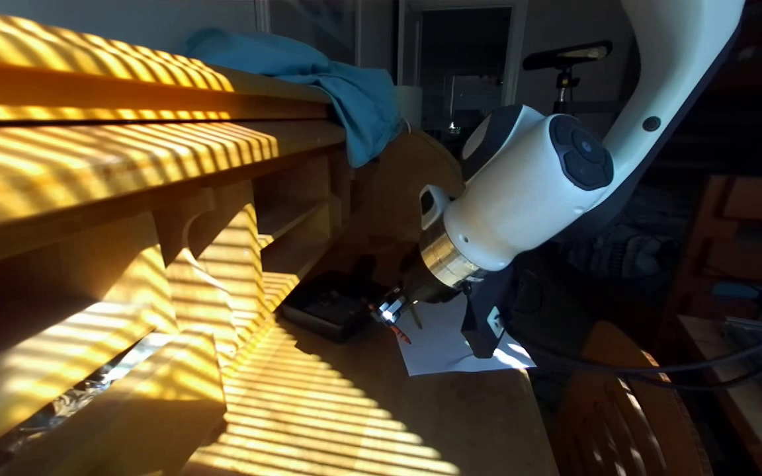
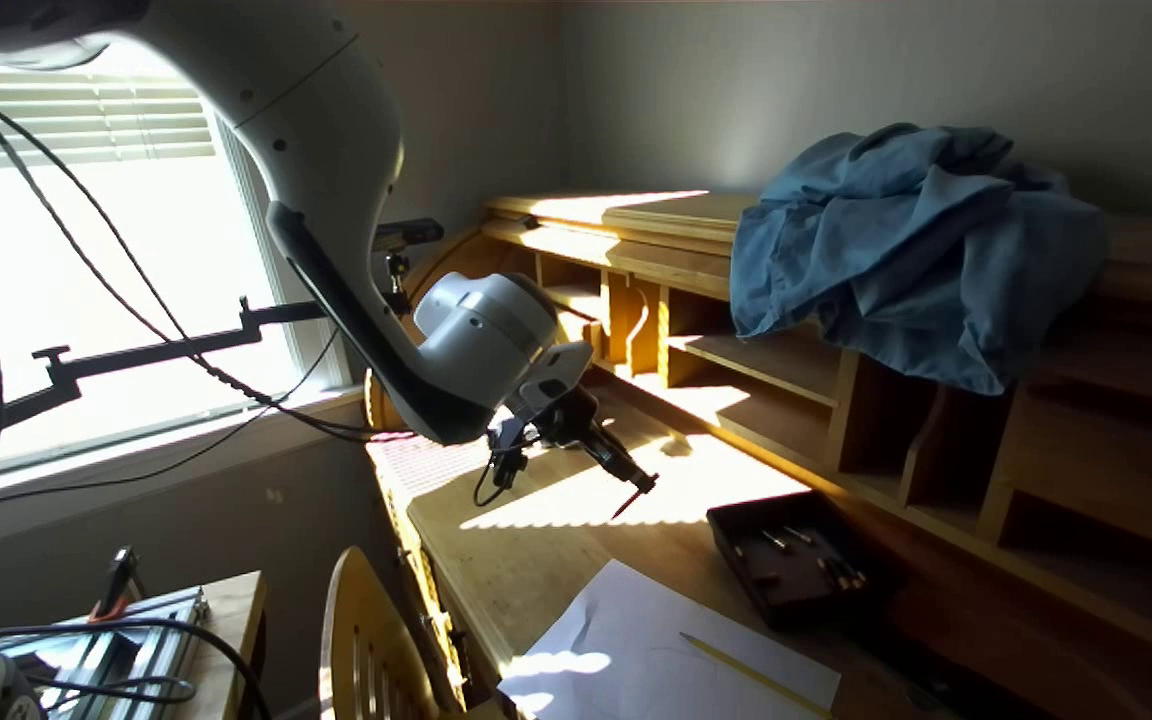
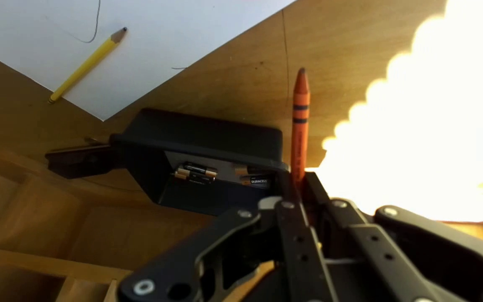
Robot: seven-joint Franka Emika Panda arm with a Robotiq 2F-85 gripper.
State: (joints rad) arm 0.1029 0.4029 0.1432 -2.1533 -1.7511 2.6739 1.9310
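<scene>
- A yellow-brown wooden desk (image 2: 526,560) with open wooden pigeonholes (image 2: 848,410) along its back has striped sunlight (image 1: 308,396) across its surface.
- A rectangular sheet of white paper (image 2: 636,650) lies flat on the desk, close to its front edge.
- A black, open-topped rectangular tray (image 3: 203,132) stands between the sheet and the pigeonholes.
- A dark elongated object (image 3: 84,161), too shadowed to identify, seems to lie against the tray.
- A crumpled blue fabric cloth (image 2: 896,240) drapes over the desk's top.

Blown-out window (image 2: 76,300), striped sunlight, deep shadows, glare across desktop (image 3: 350,54)
</scene>
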